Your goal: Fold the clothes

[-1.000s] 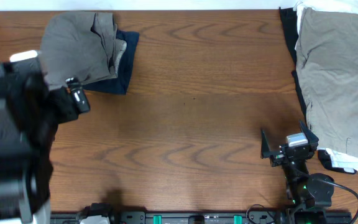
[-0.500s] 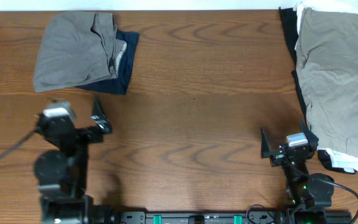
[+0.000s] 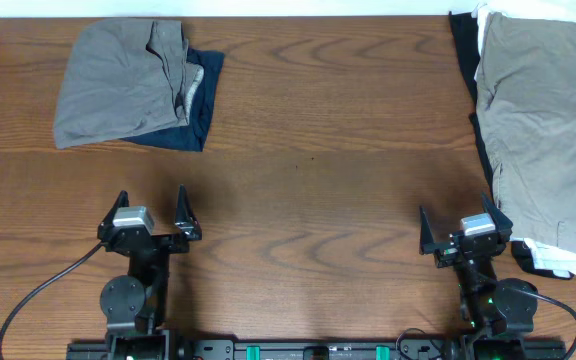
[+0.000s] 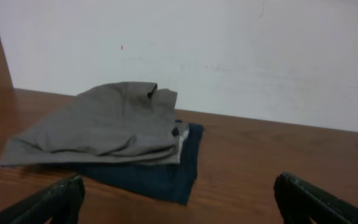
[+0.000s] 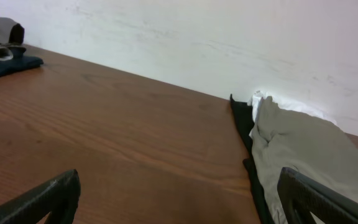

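Observation:
Folded grey shorts (image 3: 118, 82) (image 4: 101, 124) lie at the far left of the table on top of a folded navy piece (image 3: 200, 105) (image 4: 160, 171). At the far right lies a pile of clothes with a khaki-beige piece (image 3: 540, 120) (image 5: 303, 155) on top and black (image 3: 473, 110) and white (image 3: 553, 258) pieces under it. My left gripper (image 3: 152, 205) (image 4: 179, 202) is open near the front edge, below the folded stack, holding nothing. My right gripper (image 3: 455, 225) (image 5: 179, 199) is open too, just left of the pile's near end, empty.
The wooden table (image 3: 308, 180) stretches between the two stacks. A white wall (image 4: 229, 50) stands behind the far edge. A black rail with green lights (image 3: 298, 351) runs along the front edge between the arm bases.
The left arm has drawn back from the folded stack toward the front edge and now is lower, gripper open. The right arm has not moved.

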